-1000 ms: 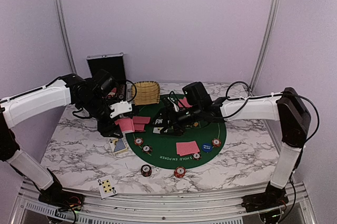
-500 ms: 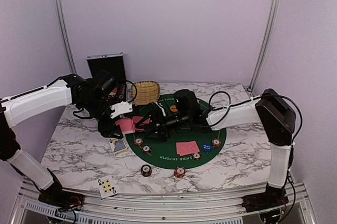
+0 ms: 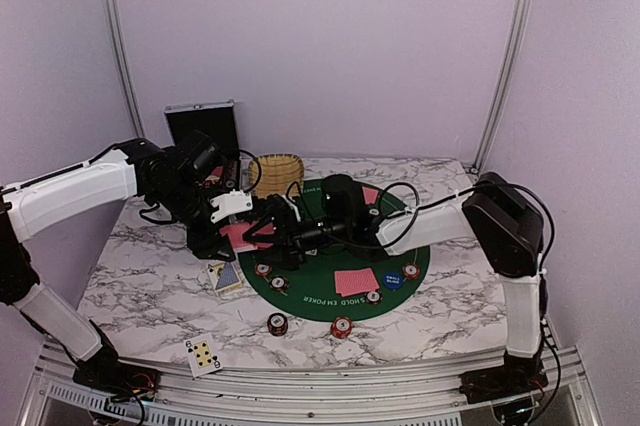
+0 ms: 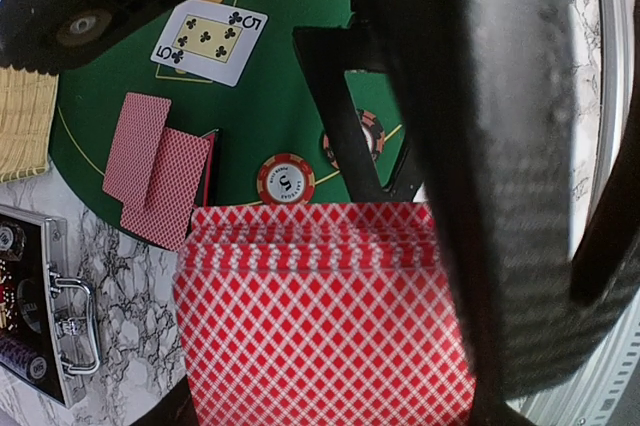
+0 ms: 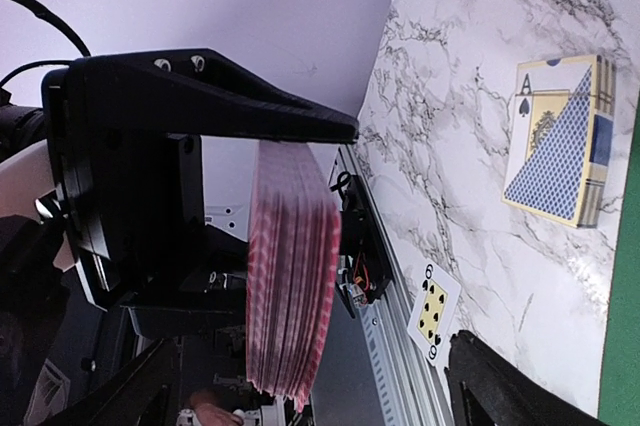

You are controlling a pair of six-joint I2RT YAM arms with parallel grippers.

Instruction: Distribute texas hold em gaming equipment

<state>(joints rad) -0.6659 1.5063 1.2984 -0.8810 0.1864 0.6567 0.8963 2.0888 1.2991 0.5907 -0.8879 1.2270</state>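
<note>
My left gripper [image 3: 228, 224] is shut on a deck of red-backed cards [image 3: 240, 237], held on edge above the left rim of the green mat [image 3: 330, 251]; the deck fills the left wrist view [image 4: 320, 316]. My right gripper [image 3: 268, 232] is open right beside the deck, and its fingers [image 5: 495, 386] straddle the deck's edge [image 5: 293, 286]. Red-backed cards lie on the mat [image 3: 356, 281] [image 4: 160, 166], with a face-up five of clubs [image 4: 210, 41]. Red-and-white chips [image 3: 263, 269] [image 4: 285, 179] and a blue disc [image 3: 392, 279] sit on the mat. The orange disc and triangular marker are hidden.
A wicker basket [image 3: 277, 174] and the black case [image 3: 203, 126] stand at the back left. A blue card box [image 3: 226, 276] [image 5: 560, 141] lies left of the mat. A face-up six [image 3: 203, 354] and two chips [image 3: 277, 323] lie near the front edge.
My right gripper has moved left across the mat up to the deck in my left gripper. The left arm has stayed still.
</note>
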